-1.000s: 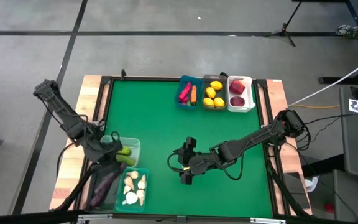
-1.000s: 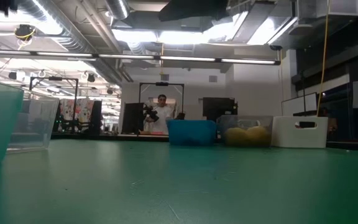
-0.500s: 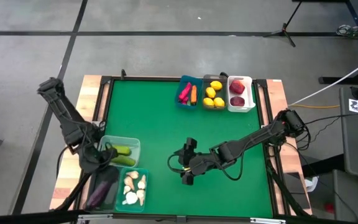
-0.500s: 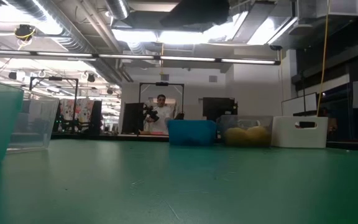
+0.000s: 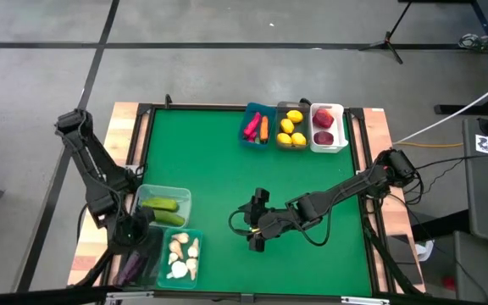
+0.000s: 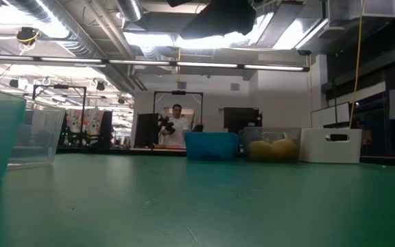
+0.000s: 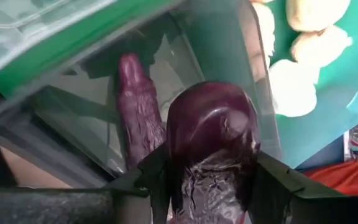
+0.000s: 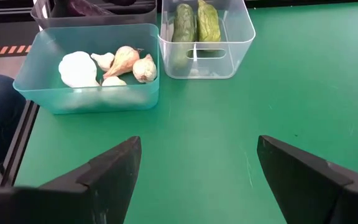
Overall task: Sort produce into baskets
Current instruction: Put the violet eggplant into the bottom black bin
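1. One eggplant (image 7: pixel 211 149) sits clamped between the left gripper (image 5: pixel 128 230) fingers, directly over the dark clear bin (image 7: pixel 98 118); release is straight down.
2. Second eggplant (image 7: pixel 138 115) already lies in that bin, just beside the held one, long axes roughly parallel.
3. Bin sits at the table's near-left corner, beside the teal bin (image 5: pixel 182 256) of garlic (image 8: pixel 79 68); left arm is nearer.
4. Right gripper (image 5: pixel 258 233) waits mid-table, fingers wide apart, empty, facing the cucumbers (image 8: pixel 196 23).

Two slim dark jointed arms with black cables, each tipped by a black two-fingered end effector (image 5: pixel 256 230).
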Controlling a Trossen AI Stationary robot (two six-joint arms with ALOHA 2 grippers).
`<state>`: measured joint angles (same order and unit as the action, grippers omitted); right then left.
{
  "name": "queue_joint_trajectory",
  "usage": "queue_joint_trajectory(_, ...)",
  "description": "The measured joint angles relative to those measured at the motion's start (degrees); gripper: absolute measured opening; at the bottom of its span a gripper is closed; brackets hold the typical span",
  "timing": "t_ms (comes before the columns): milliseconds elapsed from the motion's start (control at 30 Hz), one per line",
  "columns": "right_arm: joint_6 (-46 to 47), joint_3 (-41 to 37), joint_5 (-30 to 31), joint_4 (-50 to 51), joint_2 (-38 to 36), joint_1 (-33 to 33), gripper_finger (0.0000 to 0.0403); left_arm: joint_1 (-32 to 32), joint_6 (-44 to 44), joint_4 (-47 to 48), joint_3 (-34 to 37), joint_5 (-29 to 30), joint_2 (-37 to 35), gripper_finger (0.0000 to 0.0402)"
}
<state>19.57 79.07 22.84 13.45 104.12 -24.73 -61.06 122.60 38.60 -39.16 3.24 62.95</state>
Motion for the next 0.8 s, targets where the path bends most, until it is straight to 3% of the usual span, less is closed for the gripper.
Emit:
queue_joint_trajectory(533, -0.3, 0.0, 0.0, 0.0, 0.0, 0.0, 0.0319, 0.5, -8.2, -0.8, 0.0, 0.0, 0.5, 0.0159)
queue_joint_trajectory(800, -0.3, 0.0, 0.0, 0.0, 0.0, 0.0, 0.0319, 0.7, -11.6, -2.0, 0.0, 0.6, 0.5, 0.0246)
